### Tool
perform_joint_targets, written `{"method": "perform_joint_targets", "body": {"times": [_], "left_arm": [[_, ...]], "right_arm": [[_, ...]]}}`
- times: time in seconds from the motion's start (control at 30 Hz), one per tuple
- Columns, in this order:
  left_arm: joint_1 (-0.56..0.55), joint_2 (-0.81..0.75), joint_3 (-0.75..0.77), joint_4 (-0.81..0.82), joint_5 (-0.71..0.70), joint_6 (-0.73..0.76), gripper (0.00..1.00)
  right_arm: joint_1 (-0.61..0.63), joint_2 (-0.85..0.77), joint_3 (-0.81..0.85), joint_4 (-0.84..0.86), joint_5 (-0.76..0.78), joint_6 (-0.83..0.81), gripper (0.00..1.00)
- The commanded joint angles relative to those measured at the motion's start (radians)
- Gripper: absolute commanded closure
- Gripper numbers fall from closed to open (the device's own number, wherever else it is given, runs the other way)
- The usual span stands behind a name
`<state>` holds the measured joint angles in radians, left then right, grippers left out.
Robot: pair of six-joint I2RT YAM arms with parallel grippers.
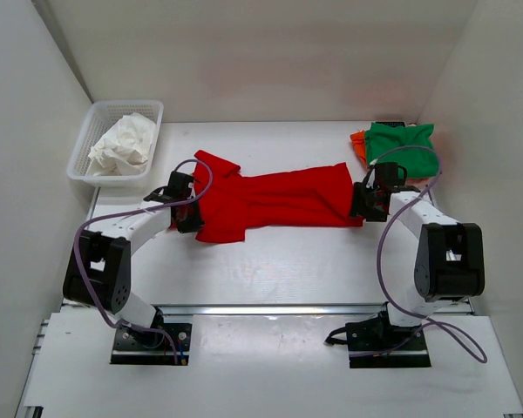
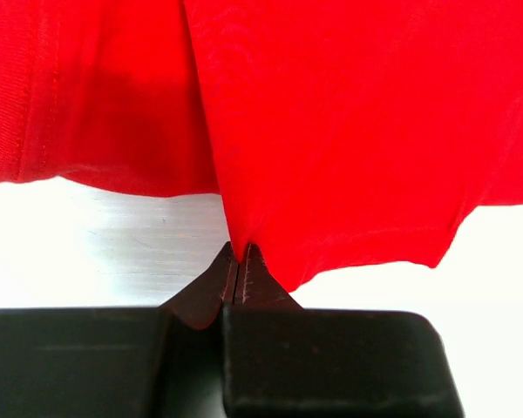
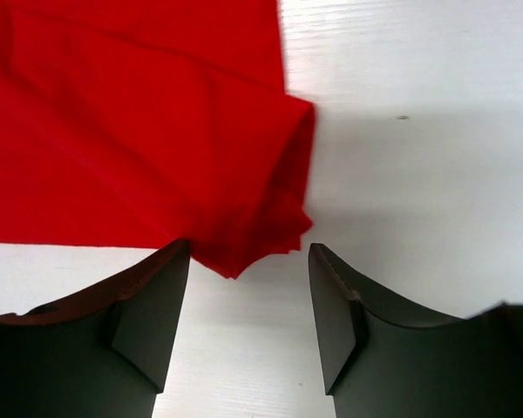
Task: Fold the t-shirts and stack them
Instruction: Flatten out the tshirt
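Red t-shirt point(image 1: 279, 202) pinched in closed left jaws, bunched corner loose between parted right jaws

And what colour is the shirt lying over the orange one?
The shirt is green; top external view.

I read no text, label, brand, number or sign in any of my three views. The red shirt point(image 1: 279, 200), the green shirt point(image 1: 401, 139) and the basket point(image 1: 80, 144) carry no print I can make out.
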<state>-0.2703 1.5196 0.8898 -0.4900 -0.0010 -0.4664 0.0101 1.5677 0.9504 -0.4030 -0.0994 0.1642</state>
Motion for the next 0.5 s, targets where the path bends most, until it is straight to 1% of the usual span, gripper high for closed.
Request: {"method": "perform_joint_targets", "body": {"times": [0.0,0.1,0.3,0.4,0.47], "left_arm": [[-0.001,-0.013,0.008,-0.025,0.038,0.011,1.0],[-0.001,-0.019,-0.012,-0.009,0.05,0.009,1.0],[-0.006,-0.015,-0.023,-0.005,0.058,0.002,1.0],[-0.003,-0.019,-0.028,0.001,0.059,-0.002,1.0],[-0.003,-0.015,-0.031,0.001,0.058,-0.001,1.0]], "right_arm": [[0.045,-0.037,-0.042,0.072,0.007,-0.02,0.45],[0.057,-0.055,-0.068,0.104,0.004,-0.035,0.43],[0.076,-0.067,-0.094,0.157,0.032,-0.058,0.43],[0.077,-0.038,-0.091,0.174,0.053,-0.064,0.43],[0.079,-0.023,-0.075,0.173,0.064,-0.068,0.44]]}}
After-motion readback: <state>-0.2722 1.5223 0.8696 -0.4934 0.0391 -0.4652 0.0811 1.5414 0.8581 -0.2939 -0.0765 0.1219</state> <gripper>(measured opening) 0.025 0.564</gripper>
